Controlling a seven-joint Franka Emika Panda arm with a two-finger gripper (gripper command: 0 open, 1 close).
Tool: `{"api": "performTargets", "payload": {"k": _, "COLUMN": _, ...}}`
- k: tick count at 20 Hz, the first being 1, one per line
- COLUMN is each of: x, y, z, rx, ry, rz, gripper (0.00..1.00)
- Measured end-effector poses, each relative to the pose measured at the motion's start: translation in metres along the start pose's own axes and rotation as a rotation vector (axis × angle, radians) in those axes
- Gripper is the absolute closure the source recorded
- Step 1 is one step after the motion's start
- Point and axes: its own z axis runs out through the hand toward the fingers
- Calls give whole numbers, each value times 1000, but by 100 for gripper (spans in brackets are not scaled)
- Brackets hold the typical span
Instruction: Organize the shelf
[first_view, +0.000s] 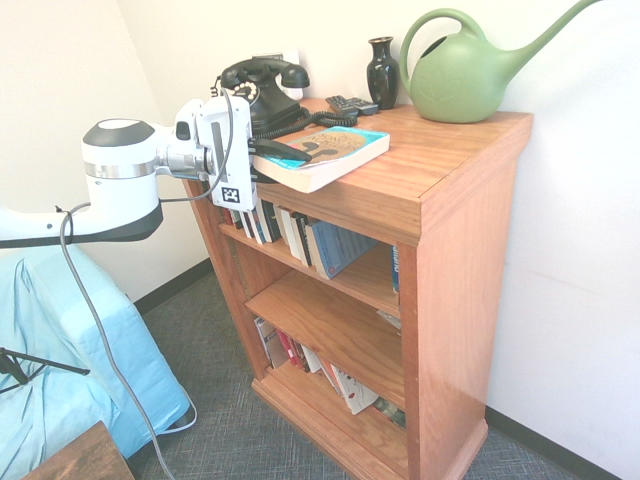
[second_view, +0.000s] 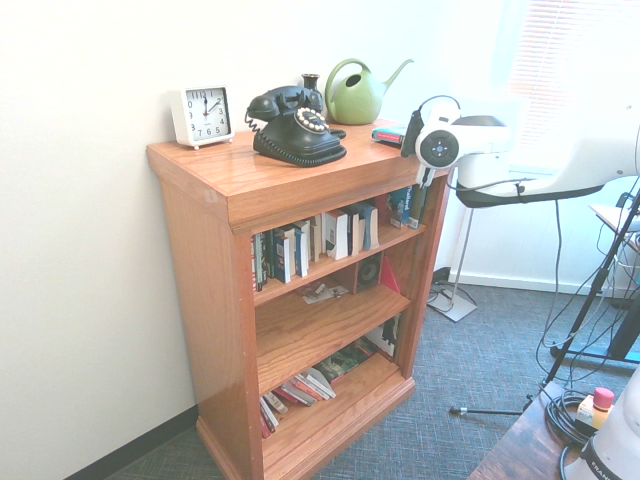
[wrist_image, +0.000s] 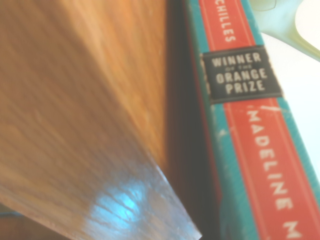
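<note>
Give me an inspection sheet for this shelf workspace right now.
Surface: shelf top, polished reddish wood.
Job's things: teal book lying flat at the top's front corner, overhanging the edge; upright books on the upper tier, more leaning on the bottom tier.
Clutter: black telephone, green watering can, dark vase, white clock.
Tool: at the teal book; its fingers reach over the cover.
Cables: telephone cord on the shelf top, one hanging from the arm, more on the floor.
Surroundings: white walls, grey carpet.
</note>
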Motion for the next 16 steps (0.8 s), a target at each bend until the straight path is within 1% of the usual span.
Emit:
{"api": "performTargets", "payload": {"k": 5, "x": 2, "y": -3, "z": -3, "rx": 5, "ry": 5, "rz": 1, "gripper": 100}}
{"api": "performTargets", "payload": {"k": 9, "x": 4, "y": -1, "z": -6, "rx": 5, "ry": -8, "rz": 34, "gripper": 100}}
{"api": "performTargets", "payload": {"k": 13, "x": 8, "y": 26, "z": -8, "rx": -35, "ry": -50, "rz": 119, "gripper": 100}}
{"api": "performTargets", "payload": {"k": 16, "x": 9, "y": 61, "z": -25, "rx": -26, "ry": -93, "rz": 213, "gripper": 100}}
